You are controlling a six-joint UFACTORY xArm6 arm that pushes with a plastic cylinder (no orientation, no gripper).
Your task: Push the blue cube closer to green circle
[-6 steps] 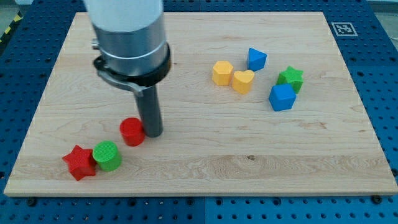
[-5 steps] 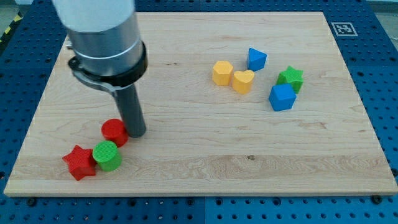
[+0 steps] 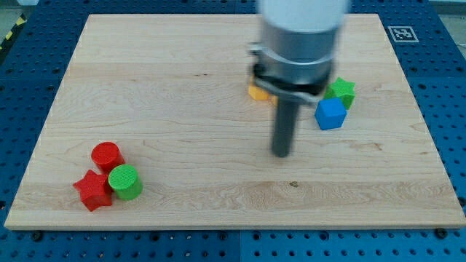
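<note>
The blue cube sits at the view's right, touching the green star just above it. The green circle lies at the lower left, beside a red star and a red circle. My tip moves just above the board left of and below the blue cube, about a cube's width and a half away, not touching it. The arm hides the blocks behind it, with only an edge of a yellow block showing.
The wooden board ends well to the blue cube's right and below the green circle. A marker tag sits at the board's top right corner.
My tip has swung from beside the red circle at the lower left across to the right. The red circle has ended up further left, against the red star and green circle.
</note>
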